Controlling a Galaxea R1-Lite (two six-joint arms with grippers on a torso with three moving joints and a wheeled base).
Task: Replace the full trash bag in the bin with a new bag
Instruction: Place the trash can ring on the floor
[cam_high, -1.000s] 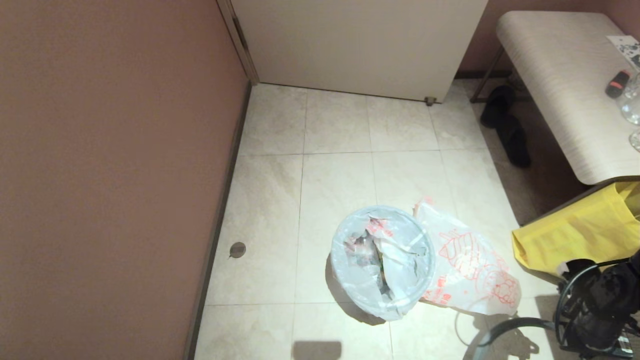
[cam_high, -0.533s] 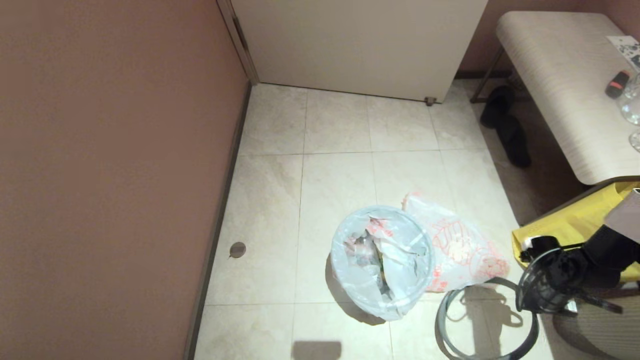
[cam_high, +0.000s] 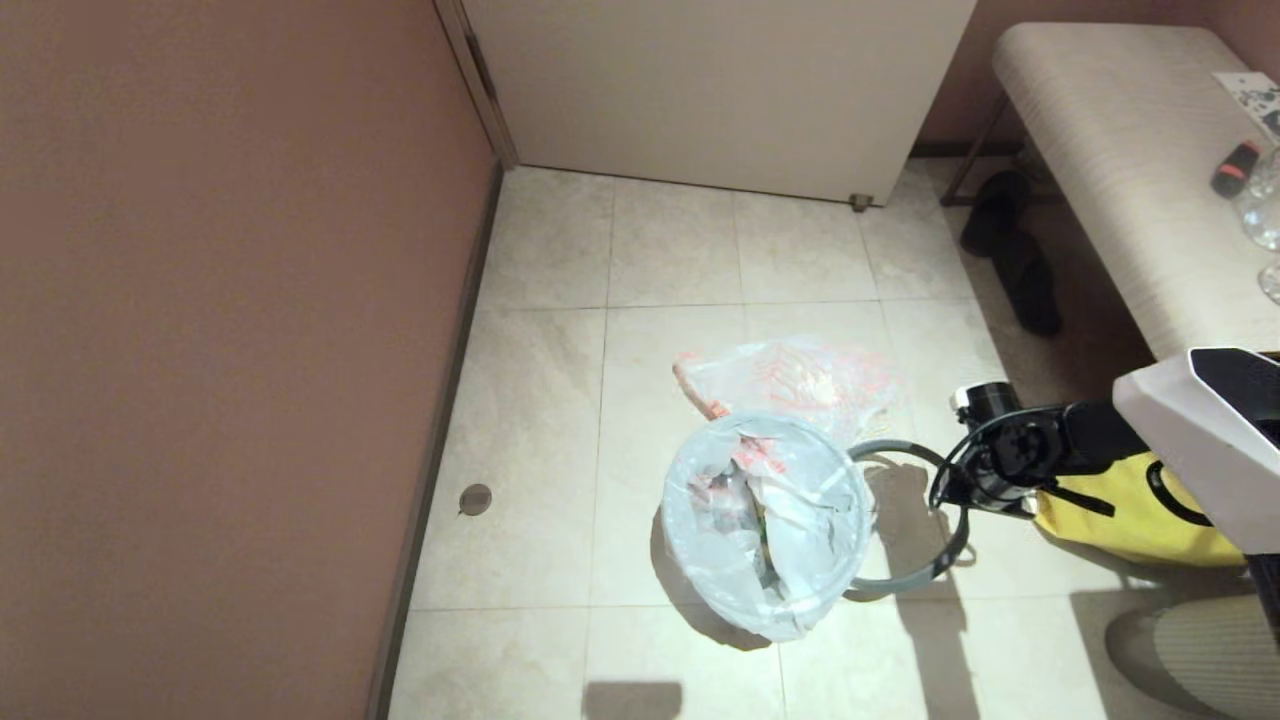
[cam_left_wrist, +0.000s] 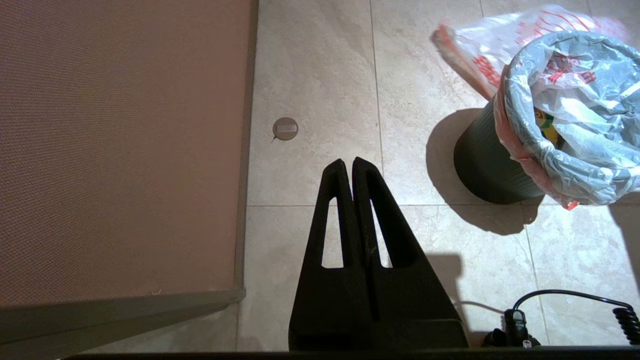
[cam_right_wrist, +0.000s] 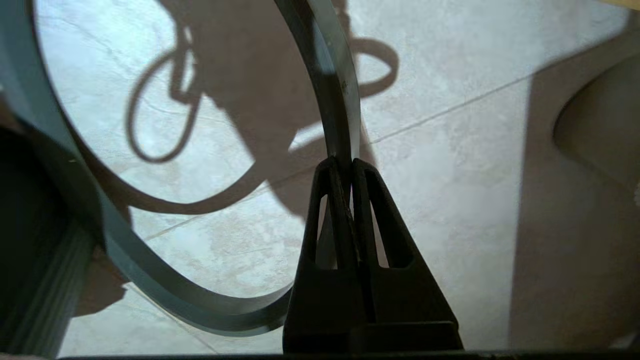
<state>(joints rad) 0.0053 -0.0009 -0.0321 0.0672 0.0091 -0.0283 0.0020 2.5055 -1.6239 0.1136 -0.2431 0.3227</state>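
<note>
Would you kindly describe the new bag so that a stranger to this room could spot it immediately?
Start at the bin, standing on the tiled floor near the white door. The new bag lies flat on the tiles just beyond it, towards that door. Unlike the full trash bag lining the bin, it is covered in orange-red print.

Head view high above bin (cam_high: 765, 520); wrist cameras low, floorward.

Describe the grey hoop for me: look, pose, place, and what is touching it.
The hoop is a thin, flat grey band, plastic by its look, forming an open ring with nothing inside it. It is off the bin, at that bin's right side over the tiled floor, tilted. The right claw is shut on its band; whether its low edge meets the floor is unclear.
</note>
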